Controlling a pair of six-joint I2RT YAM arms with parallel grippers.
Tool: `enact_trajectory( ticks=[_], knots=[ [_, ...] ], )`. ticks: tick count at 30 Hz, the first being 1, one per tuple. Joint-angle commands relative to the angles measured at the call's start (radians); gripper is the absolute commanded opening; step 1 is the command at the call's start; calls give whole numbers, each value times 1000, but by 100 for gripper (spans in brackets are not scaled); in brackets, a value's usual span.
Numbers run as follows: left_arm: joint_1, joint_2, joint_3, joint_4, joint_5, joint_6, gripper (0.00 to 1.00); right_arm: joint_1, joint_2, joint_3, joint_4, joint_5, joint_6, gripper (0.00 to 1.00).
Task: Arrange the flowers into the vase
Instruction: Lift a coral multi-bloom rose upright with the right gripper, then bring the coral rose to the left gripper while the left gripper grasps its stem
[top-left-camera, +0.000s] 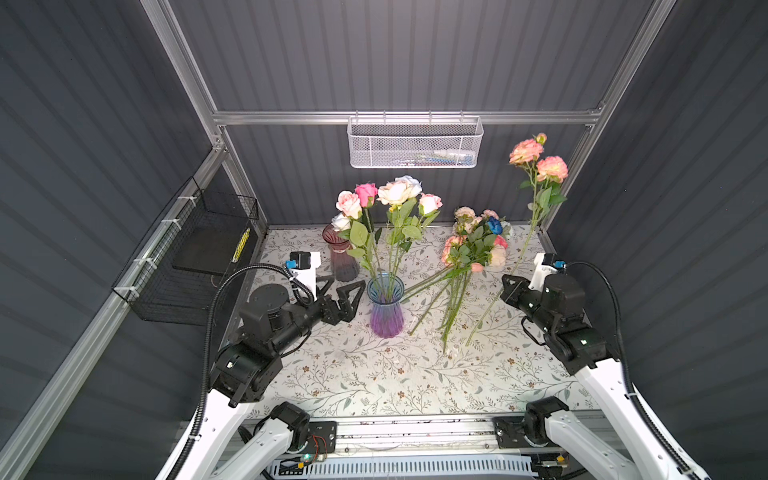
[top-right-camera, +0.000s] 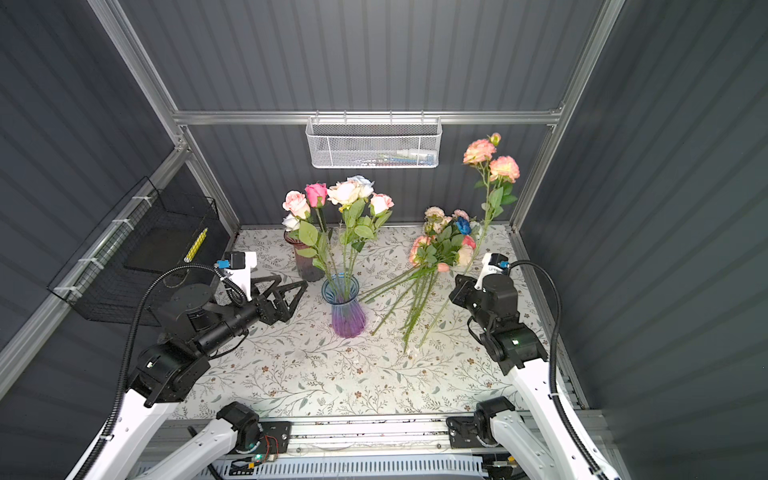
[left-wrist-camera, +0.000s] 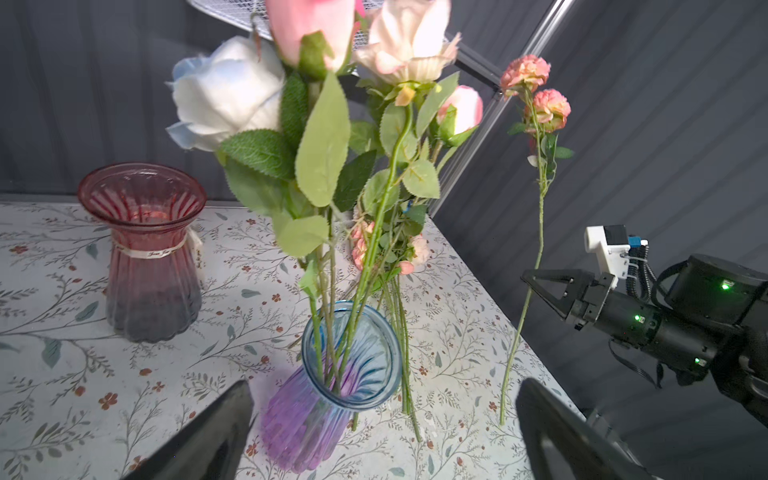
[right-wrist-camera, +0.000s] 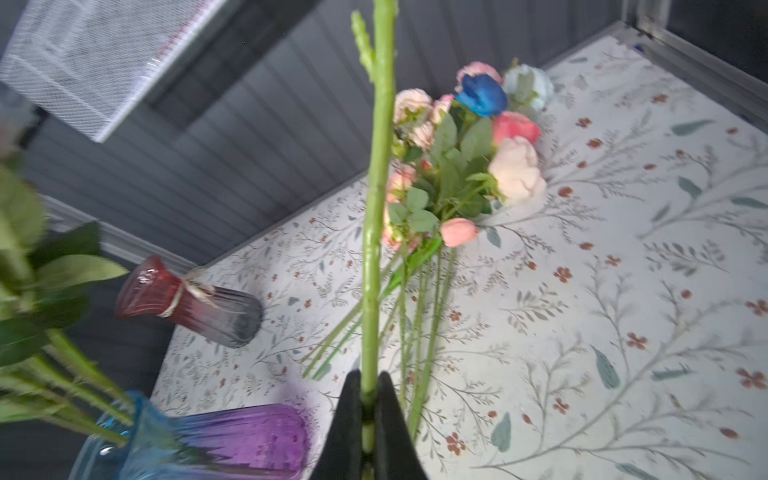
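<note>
roses stand in the blue-purple vase, left gripper gaping empty beside it; right gripper pinches a tilted peach-bloomed stem; loose flowers lie on the table between them.

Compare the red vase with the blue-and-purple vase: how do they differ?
The blue-and-purple vase holds several rose stems; the red vase stands empty. The blue one fades to purple at its base, the red one to smoky grey. The red vase has a ribbon tied round its neck; the blue vase shows none. Both are ribbed glass with flared rims, standing upright.
</note>
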Motion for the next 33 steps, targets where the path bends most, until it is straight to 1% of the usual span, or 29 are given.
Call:
enact_trajectory(
  ticks=[1,3,4,8,11,15,19,21,25,33],
  knots=[
    [3,8,68,40,144,63,100,10,-59,52,110,-159,-59,0],
    [3,27,94,55,224,72,100,40,-69,86,127,-215,-82,0],
    [3,38,106,65,253,73,100,78,-66,114,127,-228,-109,0],
    [3,103,154,121,355,62,100,271,-19,223,87,-193,-208,0],
    [3,146,186,178,421,44,99,391,35,280,94,-200,-231,0],
    [3,187,195,322,538,-26,97,521,120,344,100,-187,-249,0],
    [3,233,194,446,643,-110,96,609,201,395,99,-179,-263,0],
    [3,247,195,480,670,-136,94,644,233,415,98,-171,-275,0],
    [3,260,200,501,679,-150,89,701,278,449,93,-167,-300,0],
    [3,278,213,481,668,-138,75,782,326,473,72,-169,-367,0]
  ],
)
